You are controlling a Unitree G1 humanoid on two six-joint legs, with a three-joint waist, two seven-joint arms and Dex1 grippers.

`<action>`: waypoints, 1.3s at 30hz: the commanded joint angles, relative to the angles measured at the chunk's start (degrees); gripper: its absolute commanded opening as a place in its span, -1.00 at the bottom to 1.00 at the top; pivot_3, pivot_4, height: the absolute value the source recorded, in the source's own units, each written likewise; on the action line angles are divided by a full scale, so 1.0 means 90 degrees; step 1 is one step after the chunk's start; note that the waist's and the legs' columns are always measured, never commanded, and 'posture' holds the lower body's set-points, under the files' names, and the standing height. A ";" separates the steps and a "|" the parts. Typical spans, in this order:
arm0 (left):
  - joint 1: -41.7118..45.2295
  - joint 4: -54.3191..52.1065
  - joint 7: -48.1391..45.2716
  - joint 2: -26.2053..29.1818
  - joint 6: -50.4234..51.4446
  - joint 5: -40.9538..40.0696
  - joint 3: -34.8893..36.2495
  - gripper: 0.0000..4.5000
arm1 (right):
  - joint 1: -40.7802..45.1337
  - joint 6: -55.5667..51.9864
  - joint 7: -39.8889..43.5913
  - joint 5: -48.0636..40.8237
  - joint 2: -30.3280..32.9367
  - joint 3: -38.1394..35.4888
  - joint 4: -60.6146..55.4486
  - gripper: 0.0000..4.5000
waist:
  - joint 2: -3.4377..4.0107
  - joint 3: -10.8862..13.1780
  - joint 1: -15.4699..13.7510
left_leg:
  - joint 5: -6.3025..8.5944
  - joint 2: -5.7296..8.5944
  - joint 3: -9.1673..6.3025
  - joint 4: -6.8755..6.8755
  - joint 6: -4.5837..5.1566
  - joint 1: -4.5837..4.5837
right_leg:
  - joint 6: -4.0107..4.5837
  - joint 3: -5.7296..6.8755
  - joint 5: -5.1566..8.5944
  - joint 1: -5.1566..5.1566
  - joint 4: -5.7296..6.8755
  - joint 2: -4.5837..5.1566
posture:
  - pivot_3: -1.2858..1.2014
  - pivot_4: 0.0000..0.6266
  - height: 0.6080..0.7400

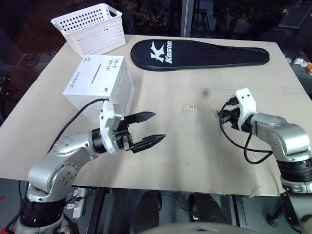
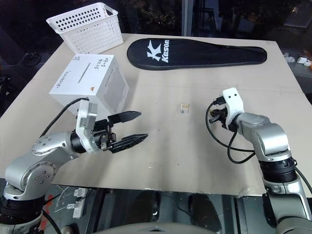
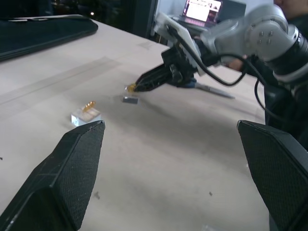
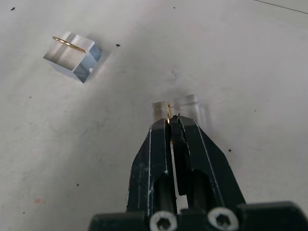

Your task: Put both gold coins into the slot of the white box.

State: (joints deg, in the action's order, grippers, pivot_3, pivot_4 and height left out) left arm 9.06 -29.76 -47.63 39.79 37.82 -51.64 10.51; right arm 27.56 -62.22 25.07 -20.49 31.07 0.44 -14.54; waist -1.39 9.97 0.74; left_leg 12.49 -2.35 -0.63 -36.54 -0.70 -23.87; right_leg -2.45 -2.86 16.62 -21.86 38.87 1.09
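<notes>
My right jaws are pinched shut on the edge of one gold coin, which stands in a clear block at their tips, so it can be lifted out. The second coin stands slotted in another block, off to one side ahead. My left jaws hang wide open and empty, the white box just behind them.

Bright overhead light, dark surroundings, soft shadows, blurred left-wrist background.

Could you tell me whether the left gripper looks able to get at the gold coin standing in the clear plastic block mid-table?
Probably yes: the left gripper is open, with bare tabletop between it and that gold coin.
</notes>
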 commanded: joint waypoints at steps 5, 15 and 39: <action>0.1127 0.0388 0.0749 -0.0220 0.0921 -0.1326 0.0166 1.00 | -0.0042 -0.0483 0.1015 -0.2145 -0.0009 -0.1452 -0.1688 -0.97 | 0.0002 0.0003 0.0029 | 0.0000 0.0000 -0.0003 0.0000 0.0000 -0.0001 | -0.0001 0.0001 0.0000 0.0001 -0.0002 -0.0002 | 0.03 -0.52 1.00; 0.2244 0.0909 0.0254 -0.0562 0.1308 -0.1507 -0.0478 0.08 | 0.0735 -0.1244 0.0294 -0.4866 -0.0321 -0.1987 -0.2467 -1.00 | 0.0002 0.0004 0.0029 | 0.0000 0.0000 -0.0002 0.0000 0.0000 0.0000 | -0.0001 0.0001 0.0000 0.0002 -0.0001 -0.0004 | 0.03 -0.52 1.00; 0.2579 0.1093 -0.0281 -0.0731 0.1319 -0.1232 -0.0763 -0.48 | 0.0966 -0.0248 -0.0959 -0.7008 0.0642 -0.1150 -0.2409 -1.00 | 0.0001 0.0005 0.0031 | 0.0000 0.0000 0.0000 0.0000 0.0000 -0.0001 | -0.0001 -0.0002 0.0000 0.0001 -0.0003 -0.0004 | 0.03 -0.52 1.00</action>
State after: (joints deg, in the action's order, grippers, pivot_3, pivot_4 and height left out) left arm 31.25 -18.80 -49.70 33.36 49.74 -62.45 3.40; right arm 34.74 -66.22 16.35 -81.43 36.51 -10.39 -34.95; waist -1.38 10.02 1.02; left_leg 12.49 -2.35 -0.64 -36.54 -0.70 -23.88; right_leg -2.46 -2.88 16.62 -21.85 38.84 1.05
